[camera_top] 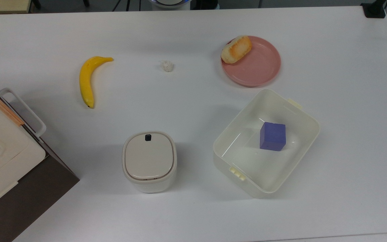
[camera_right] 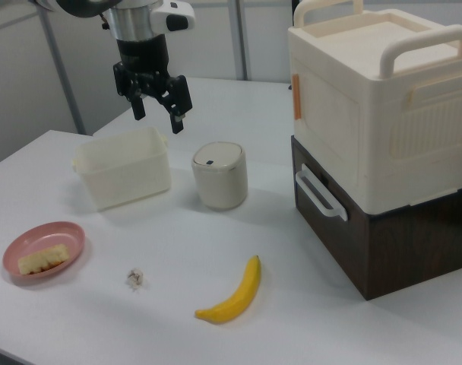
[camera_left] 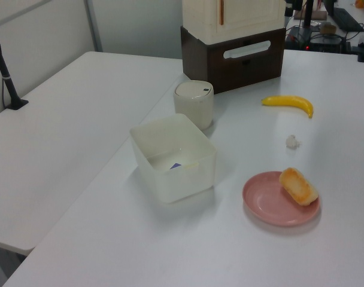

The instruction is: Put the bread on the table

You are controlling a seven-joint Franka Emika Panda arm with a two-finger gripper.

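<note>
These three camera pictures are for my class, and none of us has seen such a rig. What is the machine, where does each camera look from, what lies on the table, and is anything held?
The machine is a robot arm ending in a two-finger gripper, seen in the right view, open and holding nothing. The top view looks straight down; the left and right views look across from the sides. On the white table lie a banana, a tiny white lump, a lidded cream pot, a clear tub containing a purple block, and a stacked cream-and-brown box. The bread sits on the pink plate.
</note>
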